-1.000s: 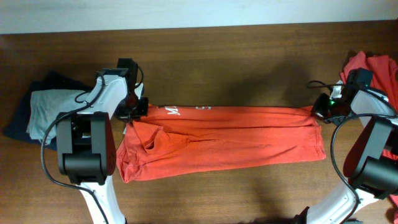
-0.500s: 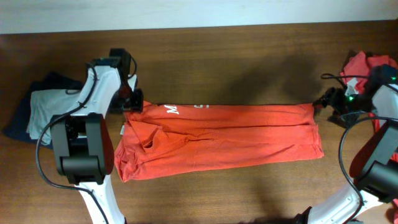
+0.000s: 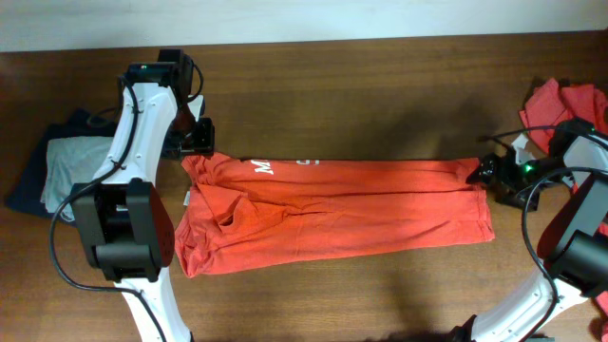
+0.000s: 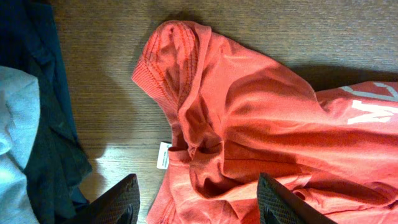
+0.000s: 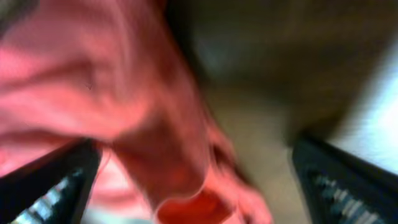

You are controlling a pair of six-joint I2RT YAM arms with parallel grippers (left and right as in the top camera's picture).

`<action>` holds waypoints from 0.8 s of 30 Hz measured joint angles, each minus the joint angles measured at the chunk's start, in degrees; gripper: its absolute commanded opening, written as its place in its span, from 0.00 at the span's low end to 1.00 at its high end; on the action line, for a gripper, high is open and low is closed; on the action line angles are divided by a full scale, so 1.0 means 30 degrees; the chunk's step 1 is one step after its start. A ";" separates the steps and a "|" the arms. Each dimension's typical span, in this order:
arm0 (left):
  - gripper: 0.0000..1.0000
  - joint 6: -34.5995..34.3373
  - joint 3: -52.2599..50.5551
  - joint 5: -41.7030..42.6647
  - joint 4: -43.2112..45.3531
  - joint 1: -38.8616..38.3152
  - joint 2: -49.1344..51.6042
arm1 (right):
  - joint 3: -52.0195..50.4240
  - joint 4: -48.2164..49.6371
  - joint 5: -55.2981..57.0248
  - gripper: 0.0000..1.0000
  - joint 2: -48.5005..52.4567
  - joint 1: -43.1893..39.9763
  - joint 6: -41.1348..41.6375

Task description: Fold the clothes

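Shirt [image 3: 361,211] released — left jaws spread, drawn back

Brown wooden tabletop [image 3: 361,95] is lying open all around the orange-red cotton shirt [image 3: 351,209]; grey-navy garment pile [image 3: 57,166] is blocking the left edge, red cloth heap [image 3: 560,100] crowding the right.

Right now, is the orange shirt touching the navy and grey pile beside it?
Apart. The left wrist view shows a strip of bare table between the orange shirt and the navy garment.
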 measured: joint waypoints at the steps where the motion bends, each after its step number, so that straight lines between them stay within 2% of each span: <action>1: 0.60 0.0044 0.0000 0.0000 -0.0058 0.0007 0.0000 | 0.0087 -0.0095 -0.0386 0.96 0.0131 -0.0044 -0.0401; 3: 0.60 0.0051 0.0000 0.0000 -0.0109 0.0007 0.0000 | 0.0255 -0.0321 -0.1151 0.92 0.0415 -0.0087 -0.1027; 11: 0.61 0.0073 0.0000 0.0000 -0.0226 0.0007 0.0000 | 0.1005 -0.2739 -0.4379 0.87 0.2120 -0.0124 -0.2120; 12: 0.61 0.0087 0.0000 0.0000 -0.0219 0.0007 0.0000 | 0.0991 -0.3264 -0.4736 0.84 0.2324 -0.0117 -0.2047; 24: 0.61 0.0554 0.0000 0.0000 -0.0240 0.0007 0.0000 | 0.1807 -0.4138 -0.4772 0.86 0.2827 -0.0277 -0.0947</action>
